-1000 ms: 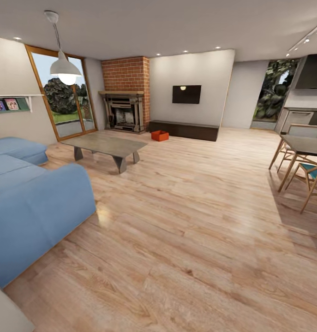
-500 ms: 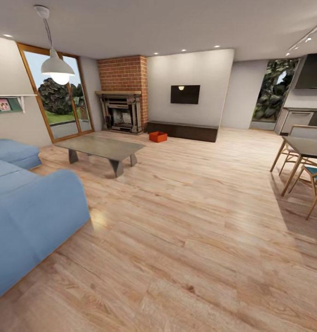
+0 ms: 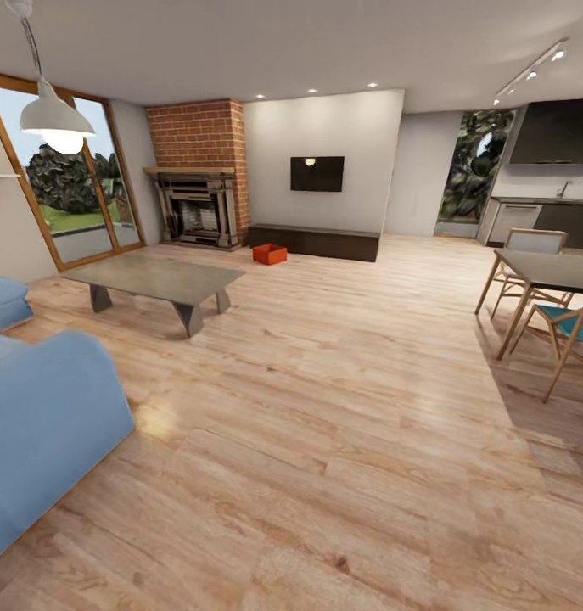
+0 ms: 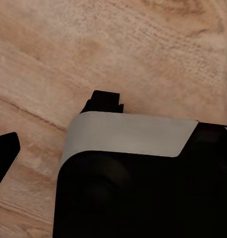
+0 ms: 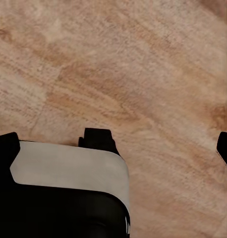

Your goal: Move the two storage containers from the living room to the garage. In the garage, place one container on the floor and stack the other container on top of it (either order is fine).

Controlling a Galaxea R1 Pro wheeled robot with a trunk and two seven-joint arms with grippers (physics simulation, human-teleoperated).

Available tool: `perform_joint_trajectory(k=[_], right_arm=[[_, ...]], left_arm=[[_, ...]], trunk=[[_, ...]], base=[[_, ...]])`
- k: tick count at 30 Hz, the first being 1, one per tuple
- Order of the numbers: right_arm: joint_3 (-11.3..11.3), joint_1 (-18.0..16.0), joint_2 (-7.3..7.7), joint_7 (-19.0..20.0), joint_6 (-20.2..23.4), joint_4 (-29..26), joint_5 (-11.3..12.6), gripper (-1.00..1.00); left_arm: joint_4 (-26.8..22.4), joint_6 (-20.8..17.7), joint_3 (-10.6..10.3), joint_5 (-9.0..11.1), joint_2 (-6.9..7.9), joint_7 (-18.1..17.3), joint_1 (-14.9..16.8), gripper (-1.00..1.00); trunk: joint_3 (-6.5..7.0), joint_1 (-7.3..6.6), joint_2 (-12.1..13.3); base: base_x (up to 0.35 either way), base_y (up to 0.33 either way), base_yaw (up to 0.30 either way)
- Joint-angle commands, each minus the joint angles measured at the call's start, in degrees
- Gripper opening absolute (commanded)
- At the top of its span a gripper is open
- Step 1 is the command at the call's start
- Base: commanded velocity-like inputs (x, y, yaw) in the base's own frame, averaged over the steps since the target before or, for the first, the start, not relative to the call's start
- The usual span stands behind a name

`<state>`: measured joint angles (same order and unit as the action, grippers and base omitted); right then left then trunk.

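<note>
1. Head view across the living room: one orange-red rectangular tray-like storage container (image 3: 270, 254) sits on the light wood-plank floor (image 3: 342, 407), just before the long dark brown bench (image 3: 313, 242) beside the red brick fireplace (image 3: 197, 178); a second container cannot be made out.
2. The step in hand appears to be the approach; next comes driving close enough to reach.
3. A grey low coffee table (image 3: 155, 282) and blue sofa (image 3: 45, 407) flank the route on the left, a dining table with wooden chairs (image 3: 541, 301) on the right; the middle lies open.
4. Wrist views show wood planks under the left gripper (image 4: 54, 129) and right gripper (image 5: 160, 139), jaws apparently spread, holding nothing.

Orange-red storage container (image 3: 270, 254) on wood floor (image 3: 342, 407)
</note>
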<state>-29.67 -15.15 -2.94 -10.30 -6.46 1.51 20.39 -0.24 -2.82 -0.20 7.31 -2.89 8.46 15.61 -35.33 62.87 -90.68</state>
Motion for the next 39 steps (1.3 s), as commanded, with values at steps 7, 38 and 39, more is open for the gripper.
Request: perform_joint_trajectory(k=[7,38,39], right_arm=[[-0.5,-0.1,-0.04,-0.1,-0.2,0.2,0.5,1.00],[-0.5,-0.1,-0.04,-0.1,-0.4,0.2,0.5,1.00],[-0.5,-0.1,-0.04,-0.1,-0.4,0.2,0.5,1.00]], left_arm=[[0.0,-0.2,-0.1,0.5,-0.01,0.2,0.0,1.00],[0.0,-0.2,-0.1,0.5,-0.01,0.2,0.0,1.00],[0.0,-0.2,-0.1,0.5,-0.01,0.2,0.0,1.00]], trunk=[[-0.05,0.03,0.0],[-0.05,0.03,0.0],[-0.05,0.03,0.0]], base=[[0.322,0.000,-0.006],[0.322,0.000,-0.030],[0.322,0.000,-0.042]])
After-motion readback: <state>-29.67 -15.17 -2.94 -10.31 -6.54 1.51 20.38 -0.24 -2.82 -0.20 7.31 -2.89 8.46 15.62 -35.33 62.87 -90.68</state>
